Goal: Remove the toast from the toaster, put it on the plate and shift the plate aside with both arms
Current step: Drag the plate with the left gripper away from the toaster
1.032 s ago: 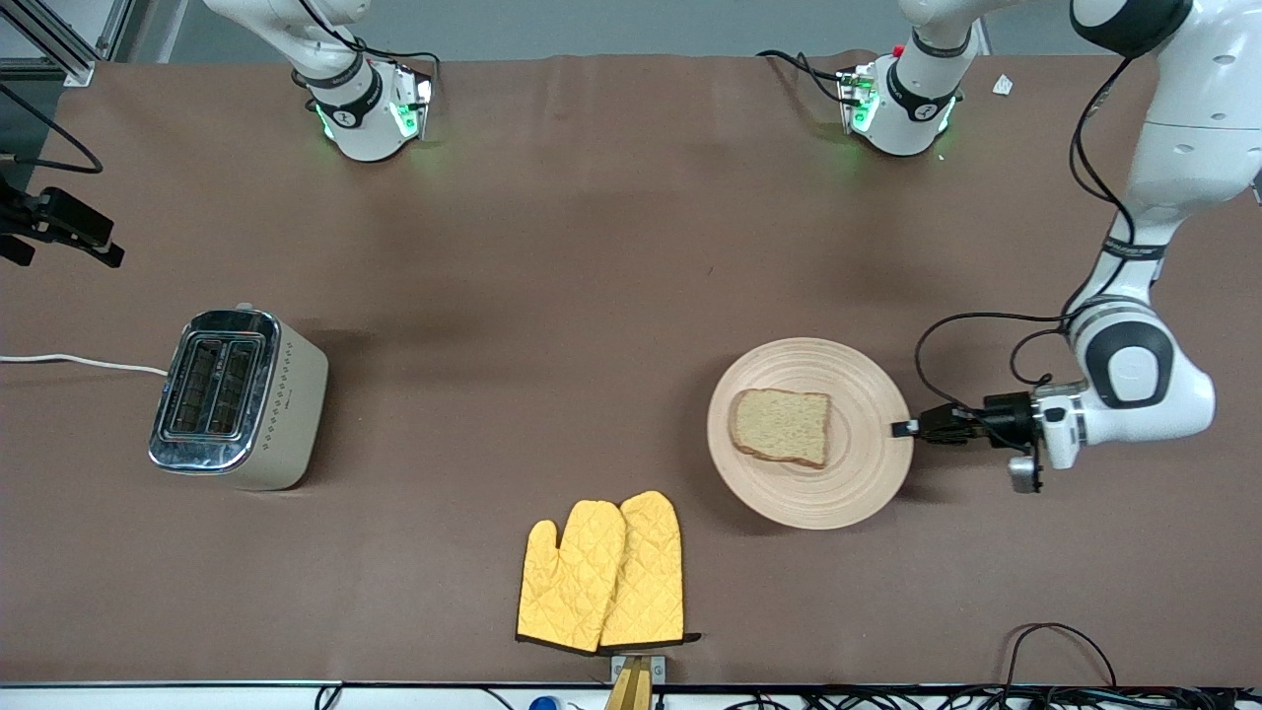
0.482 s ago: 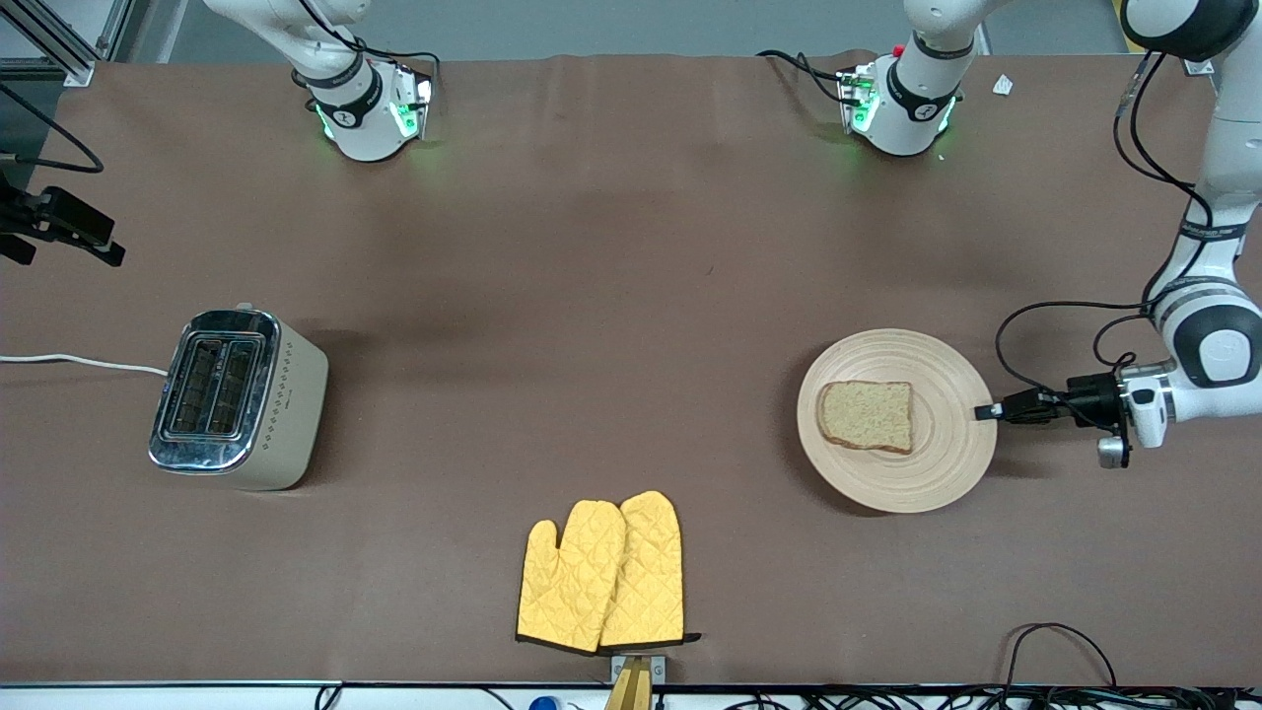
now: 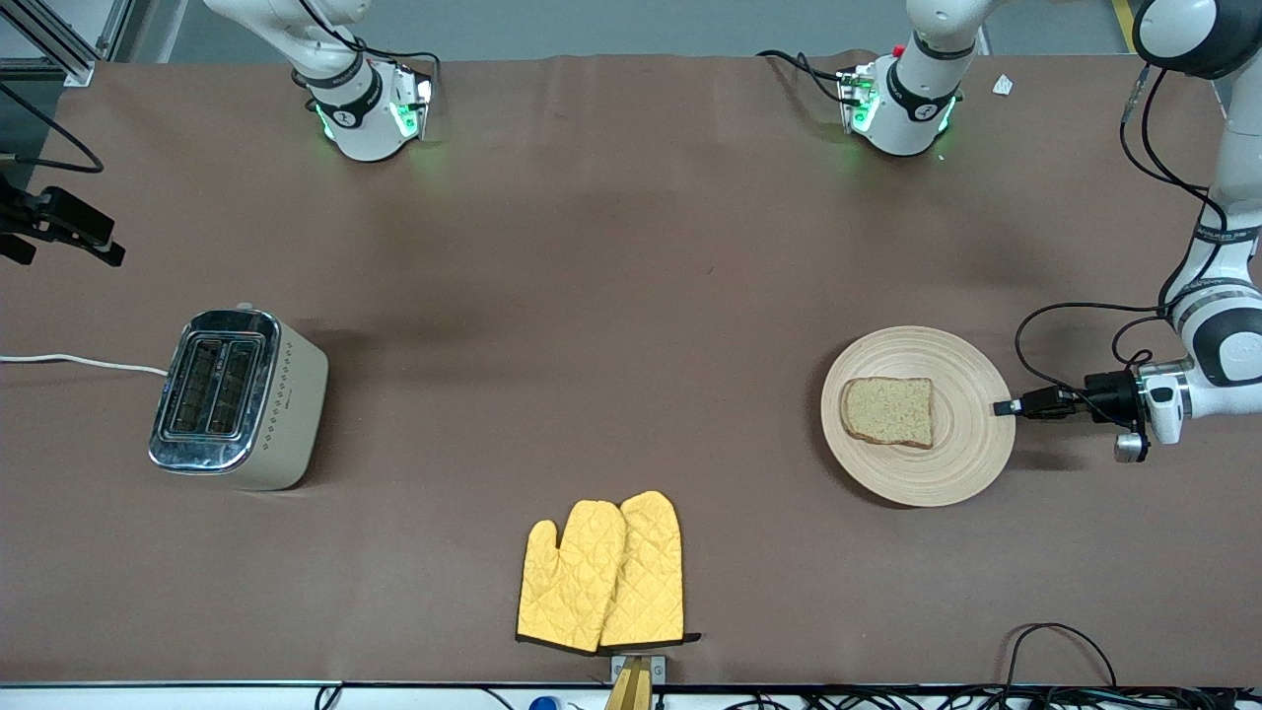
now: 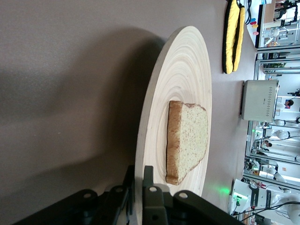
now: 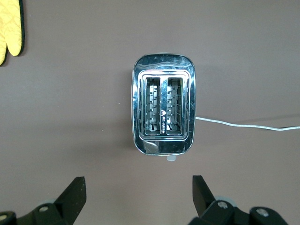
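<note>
The round pale wooden plate [image 3: 927, 473] sits toward the left arm's end of the table and casts a broad shadow on the brown cloth. The toast [image 3: 887, 411] lies flat near the plate's middle. My left gripper [image 3: 1004, 407] is shut on the plate's rim, on the side toward the left arm's end. In the left wrist view its jaws pinch the edge of the plate [image 4: 183, 70], with the toast [image 4: 190, 140] just past them and the left gripper [image 4: 139, 176] low in the frame. My right gripper [image 5: 138, 183] is open and empty, high above the toaster [image 5: 164, 112]. It is at the edge of the front view.
The chrome and cream toaster [image 3: 237, 399] stands toward the right arm's end, with both slots empty and its white cord [image 3: 79, 362] running off the table. A pair of yellow oven mitts [image 3: 601, 572] lies near the front edge. My right gripper [image 3: 59, 227] sticks in at the right arm's end.
The left gripper, still shut on the rim, has pulled the plate with the toast toward the left arm's end of the table. The toaster and mitts have not moved.
</note>
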Robot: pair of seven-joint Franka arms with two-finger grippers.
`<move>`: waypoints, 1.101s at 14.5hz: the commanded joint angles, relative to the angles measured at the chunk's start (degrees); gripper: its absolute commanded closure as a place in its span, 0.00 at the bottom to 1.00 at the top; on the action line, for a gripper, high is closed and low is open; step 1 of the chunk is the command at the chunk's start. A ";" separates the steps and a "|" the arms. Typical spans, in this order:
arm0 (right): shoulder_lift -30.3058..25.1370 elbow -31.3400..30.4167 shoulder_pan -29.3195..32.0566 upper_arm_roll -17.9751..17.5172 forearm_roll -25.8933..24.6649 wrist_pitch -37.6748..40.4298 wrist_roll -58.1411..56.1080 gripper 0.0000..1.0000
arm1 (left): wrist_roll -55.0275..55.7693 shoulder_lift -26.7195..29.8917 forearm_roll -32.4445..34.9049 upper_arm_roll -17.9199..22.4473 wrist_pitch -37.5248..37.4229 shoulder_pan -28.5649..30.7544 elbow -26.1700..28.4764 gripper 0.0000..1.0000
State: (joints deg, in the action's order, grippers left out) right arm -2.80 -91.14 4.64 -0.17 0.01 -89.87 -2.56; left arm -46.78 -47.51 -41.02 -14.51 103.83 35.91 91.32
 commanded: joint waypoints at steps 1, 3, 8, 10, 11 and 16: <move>-1.42 -1.24 -0.16 -0.10 -0.27 0.05 1.06 0.00 | -0.59 -1.71 0.68 -0.43 -2.41 0.57 -4.21 0.95; -1.42 -1.24 -0.16 -0.10 -0.27 0.14 1.06 0.00 | -0.59 -2.06 3.56 -0.35 -2.14 0.31 -6.14 0.77; -1.42 -1.24 -0.16 -0.10 -0.27 0.14 1.06 0.00 | 0.02 -0.49 9.98 -0.70 -1.70 -2.41 -8.43 0.00; -1.42 -1.24 -0.16 -0.10 -0.36 -0.04 0.89 0.00 | 2.55 1.01 14.28 -0.87 -1.70 -4.61 -10.54 0.00; -1.42 -1.32 -0.07 -0.01 -0.36 0.05 0.89 0.00 | 4.92 2.14 16.21 -1.05 -1.70 -5.57 -11.07 0.00; -1.42 -1.59 0.28 0.25 -0.36 0.05 0.98 0.00 | 20.11 12.07 27.11 -1.31 -1.70 -13.13 -11.52 0.00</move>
State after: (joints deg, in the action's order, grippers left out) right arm -2.80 -91.19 4.70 0.18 0.01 -89.83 -2.53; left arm -32.31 -40.67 -17.62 -16.26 103.21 25.16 78.54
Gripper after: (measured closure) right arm 0.000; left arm 0.000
